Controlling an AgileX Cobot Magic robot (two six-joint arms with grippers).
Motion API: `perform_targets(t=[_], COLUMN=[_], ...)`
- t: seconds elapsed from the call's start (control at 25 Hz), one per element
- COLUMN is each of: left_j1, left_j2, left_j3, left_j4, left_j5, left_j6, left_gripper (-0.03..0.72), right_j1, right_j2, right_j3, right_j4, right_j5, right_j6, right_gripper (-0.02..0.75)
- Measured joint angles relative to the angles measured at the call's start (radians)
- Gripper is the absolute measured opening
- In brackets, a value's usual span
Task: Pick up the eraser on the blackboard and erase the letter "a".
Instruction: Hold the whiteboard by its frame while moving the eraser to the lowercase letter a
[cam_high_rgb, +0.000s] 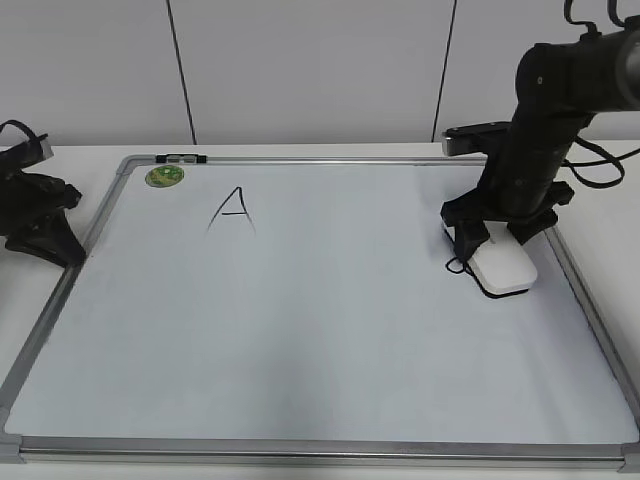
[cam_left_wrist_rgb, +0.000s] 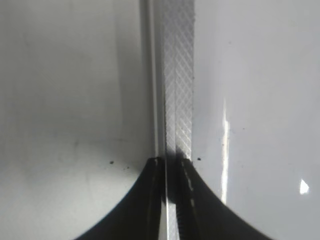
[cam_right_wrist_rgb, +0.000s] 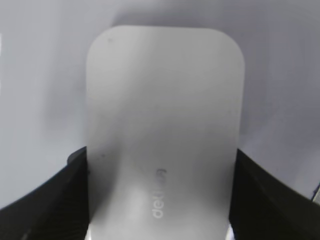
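Note:
The white eraser (cam_high_rgb: 505, 268) lies flat on the blackboard (cam_high_rgb: 300, 340) near its right edge. My right gripper (cam_high_rgb: 490, 245) is shut on the eraser, one finger on each long side. In the right wrist view the eraser (cam_right_wrist_rgb: 165, 100) with grey lettering fills the space between the fingers (cam_right_wrist_rgb: 160, 165). The letter "a" is hidden; only a small black stroke (cam_high_rgb: 455, 266) shows beside the eraser's left edge. My left gripper (cam_high_rgb: 70, 255) rests by the board's left frame, jaws shut and empty (cam_left_wrist_rgb: 172, 162).
A capital "A" (cam_high_rgb: 232, 210) is written at the upper left of the board. A round green magnet (cam_high_rgb: 164, 177) sits in the top left corner, with a dark clip (cam_high_rgb: 178, 158) on the top frame. The ribbed metal frame (cam_left_wrist_rgb: 177, 75) runs below the left jaws.

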Motion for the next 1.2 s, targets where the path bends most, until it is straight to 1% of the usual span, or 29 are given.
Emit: perform_targets(t=[0.12, 0.24, 0.4, 0.52, 0.68, 0.92, 1.2], left_j1=[0.0, 0.0, 0.0, 0.0, 0.0, 0.0, 0.0], left_j2=[0.0, 0.0, 0.0, 0.0, 0.0, 0.0, 0.0], left_j3=[0.0, 0.0, 0.0, 0.0, 0.0, 0.0, 0.0], left_j4=[0.0, 0.0, 0.0, 0.0, 0.0, 0.0, -0.001], left_j5=[0.0, 0.0, 0.0, 0.0, 0.0, 0.0, 0.0], left_j6=[0.0, 0.0, 0.0, 0.0, 0.0, 0.0, 0.0], left_gripper=[0.04, 0.042, 0.043, 0.043, 0.044, 0.044, 0.045], right_j1=[0.024, 0.081, 0.154, 0.17, 0.164, 0.121, 0.049], right_j2=[0.0, 0.0, 0.002, 0.004, 0.004, 0.004, 0.004], right_j3=[0.0, 0.0, -0.002, -0.002, -0.002, -0.002, -0.005], right_j4=[-0.02, -0.023, 0.001, 0.003, 0.005, 0.019, -0.034], right_j5=[0.002, 0.006, 0.008, 0.008, 0.008, 0.008, 0.011], right_j6=[-0.004, -0.014, -0.045, -0.052, -0.053, -0.03, 0.027], right_gripper=[0.536, 0.536, 0.536, 0.536, 0.536, 0.536, 0.536])
